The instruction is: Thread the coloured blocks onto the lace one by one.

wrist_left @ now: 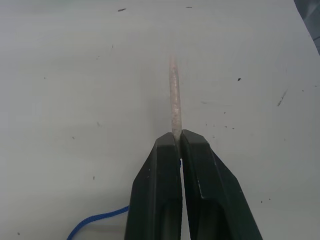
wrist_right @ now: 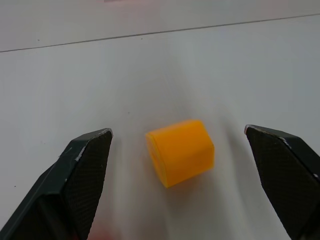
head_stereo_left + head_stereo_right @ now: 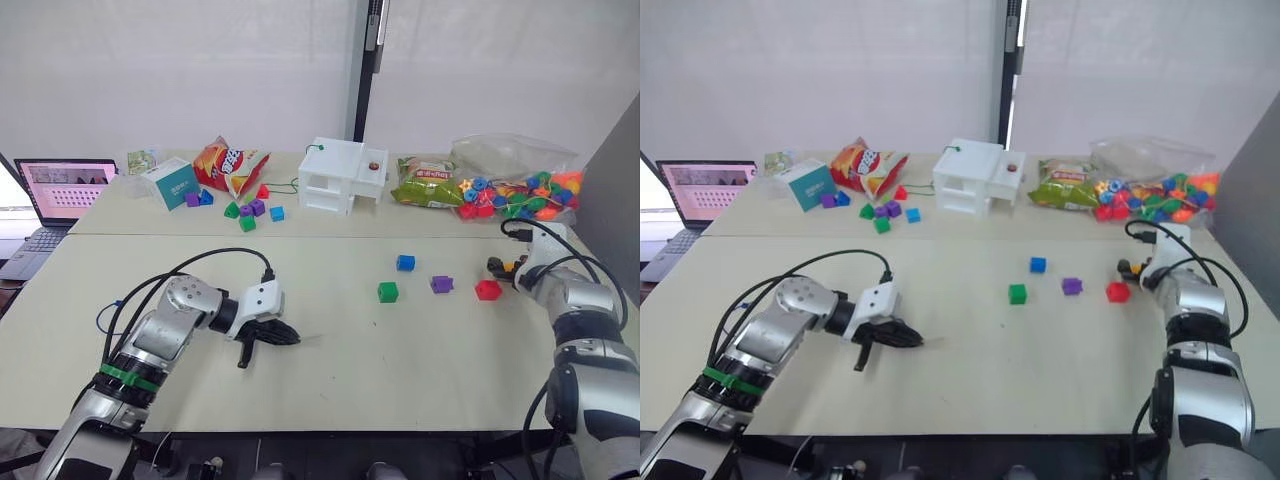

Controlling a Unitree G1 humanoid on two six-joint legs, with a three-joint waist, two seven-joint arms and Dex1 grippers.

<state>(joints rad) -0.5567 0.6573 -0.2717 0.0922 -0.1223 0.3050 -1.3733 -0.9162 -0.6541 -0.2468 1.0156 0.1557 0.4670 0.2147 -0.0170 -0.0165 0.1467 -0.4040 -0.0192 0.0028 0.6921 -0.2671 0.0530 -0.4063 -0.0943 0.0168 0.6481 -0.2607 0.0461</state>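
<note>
My left gripper point(image 3: 287, 337) rests low over the near left of the table, shut on the lace's pale stiff tip point(image 1: 174, 100), which sticks out past the fingertips. The blue cord point(image 1: 95, 220) point(image 3: 105, 318) trails back behind the fingers and loops beside the arm. At the right edge of the table my right gripper point(image 2: 177, 131) is open, its fingers either side of the yellow-orange block point(image 2: 180, 151) lying on the table. The red block point(image 3: 488, 290), purple block point(image 3: 441, 284), green block point(image 3: 388, 291) and blue block point(image 3: 405, 262) lie loose just left of that gripper.
Along the back stand a white house-shaped box point(image 3: 343, 175), a bag of round beads point(image 3: 520, 190), snack bags point(image 3: 230, 165), a teal box point(image 3: 170, 183) and several small coloured pieces point(image 3: 247, 210). A laptop point(image 3: 60, 190) sits far left.
</note>
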